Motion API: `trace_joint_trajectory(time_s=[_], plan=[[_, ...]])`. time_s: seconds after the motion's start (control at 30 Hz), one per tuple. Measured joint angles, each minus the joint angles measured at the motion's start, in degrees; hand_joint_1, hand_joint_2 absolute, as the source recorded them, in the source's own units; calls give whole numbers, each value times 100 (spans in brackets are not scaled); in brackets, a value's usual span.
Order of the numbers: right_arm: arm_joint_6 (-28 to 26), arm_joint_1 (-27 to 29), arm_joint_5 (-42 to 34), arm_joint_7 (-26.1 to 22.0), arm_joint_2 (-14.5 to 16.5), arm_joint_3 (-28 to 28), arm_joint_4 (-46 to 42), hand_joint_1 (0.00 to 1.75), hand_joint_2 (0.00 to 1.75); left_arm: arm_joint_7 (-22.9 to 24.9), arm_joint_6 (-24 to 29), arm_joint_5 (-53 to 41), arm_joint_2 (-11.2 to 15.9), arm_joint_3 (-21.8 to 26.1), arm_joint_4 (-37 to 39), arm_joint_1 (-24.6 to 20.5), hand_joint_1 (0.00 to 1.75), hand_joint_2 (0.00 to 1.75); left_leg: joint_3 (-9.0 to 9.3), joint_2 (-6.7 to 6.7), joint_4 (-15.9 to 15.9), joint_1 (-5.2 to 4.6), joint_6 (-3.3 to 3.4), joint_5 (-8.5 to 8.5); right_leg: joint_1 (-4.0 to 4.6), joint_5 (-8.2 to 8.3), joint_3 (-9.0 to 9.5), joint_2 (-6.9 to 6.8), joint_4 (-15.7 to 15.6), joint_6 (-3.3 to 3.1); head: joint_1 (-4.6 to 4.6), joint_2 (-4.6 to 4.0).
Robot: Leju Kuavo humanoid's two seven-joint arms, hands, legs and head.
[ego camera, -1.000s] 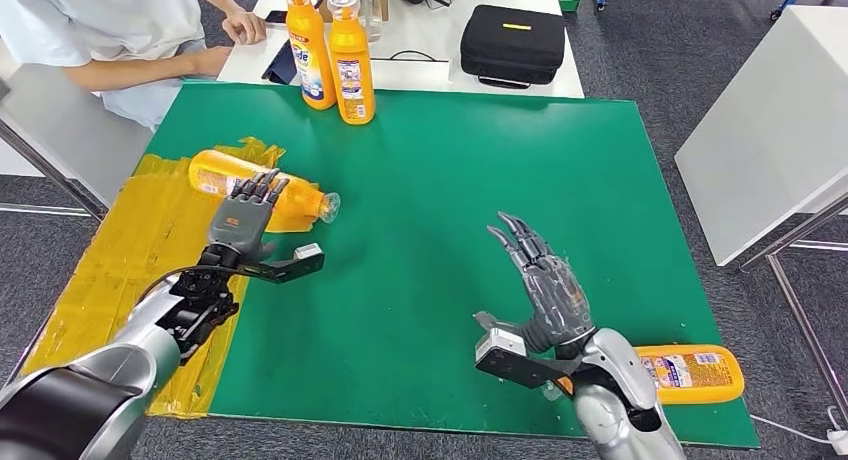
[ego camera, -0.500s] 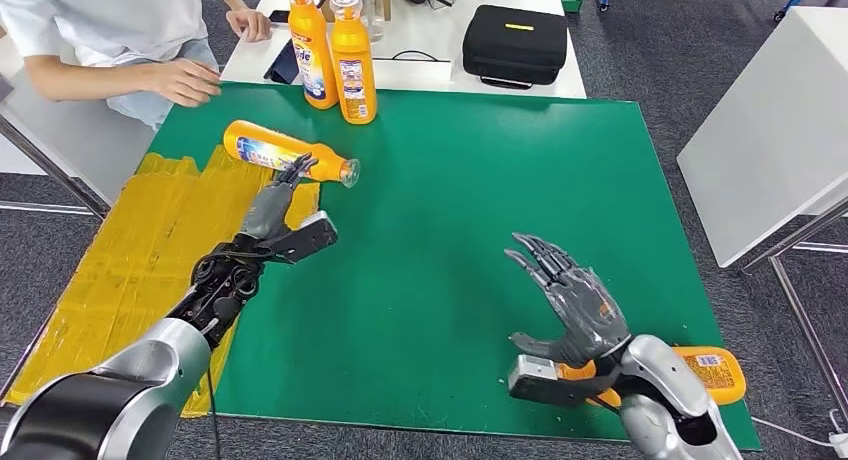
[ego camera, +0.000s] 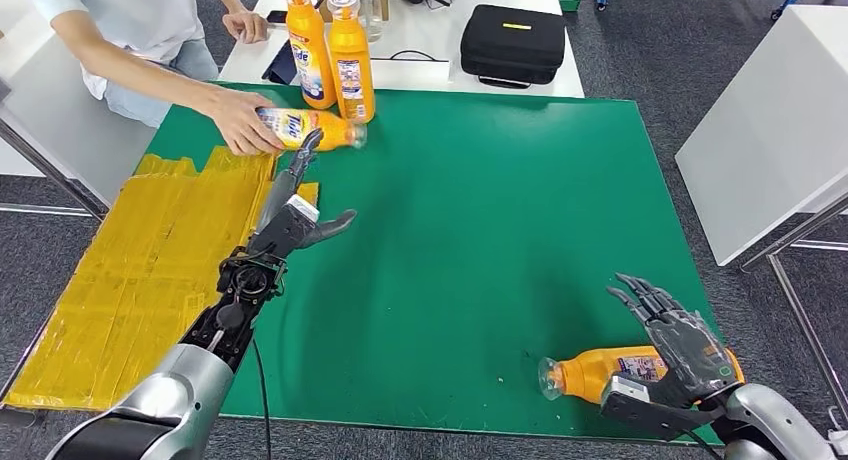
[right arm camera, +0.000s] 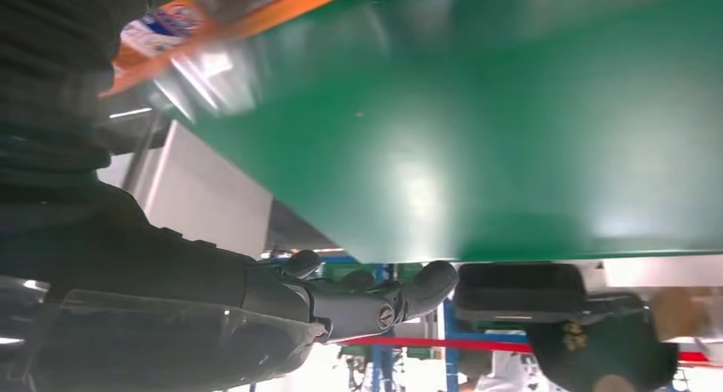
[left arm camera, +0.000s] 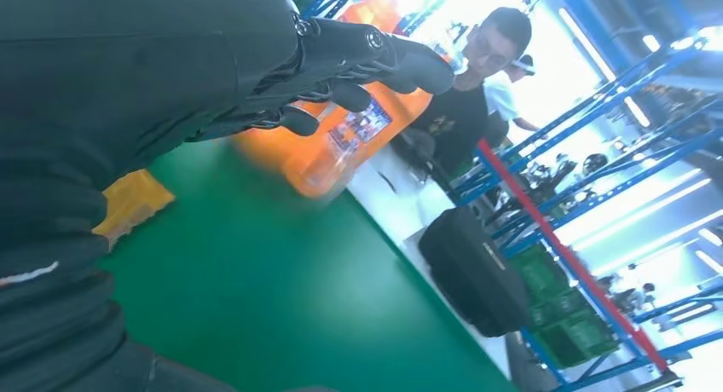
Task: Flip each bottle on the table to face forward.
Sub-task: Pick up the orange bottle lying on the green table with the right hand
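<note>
Two orange bottles (ego camera: 309, 50) (ego camera: 351, 62) stand upright at the far edge of the green table (ego camera: 480, 200). A third orange bottle (ego camera: 305, 128) lies just in front of them, cap to the right, with a person's hand (ego camera: 240, 120) on its base. My left hand (ego camera: 293, 198) stretches toward it, fingers straight, their tips at or just short of the bottle (left arm camera: 341, 136); it holds nothing. Another orange bottle (ego camera: 600, 372) lies at the near right corner, cap to the left. My right hand (ego camera: 680, 345) hovers over its rear end with fingers spread.
A yellow mat (ego camera: 130, 260) covers the table's left side. Behind the green table stands a white table with a black case (ego camera: 513, 42) and a seated person (ego camera: 120, 20). Another white table (ego camera: 770, 130) stands to the right.
The left lying bottle slid away toward the upright pair, and a person's hand reached in onto it. My left hand stretched after it. My right hand moved to the right over the near right bottle, which has stayed in place.
</note>
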Motion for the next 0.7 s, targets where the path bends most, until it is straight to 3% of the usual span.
trace_joint_trajectory(time_s=[0.33,0.7], plan=[[573,189,-11,150,-228,-644,31,0,175,35,-238,561,-39,-155,-642,515,0,175,0,0,0,-4,2,1,-5,-1,1,-1,0,2,1,0],[1142,142,-78,91,-515,-1062,350,0,175,26,-233,765,-183,-407,-645,552,0,175,0,0,0,-5,3,1,-6,-1,3,-1,0,8,-1,0]])
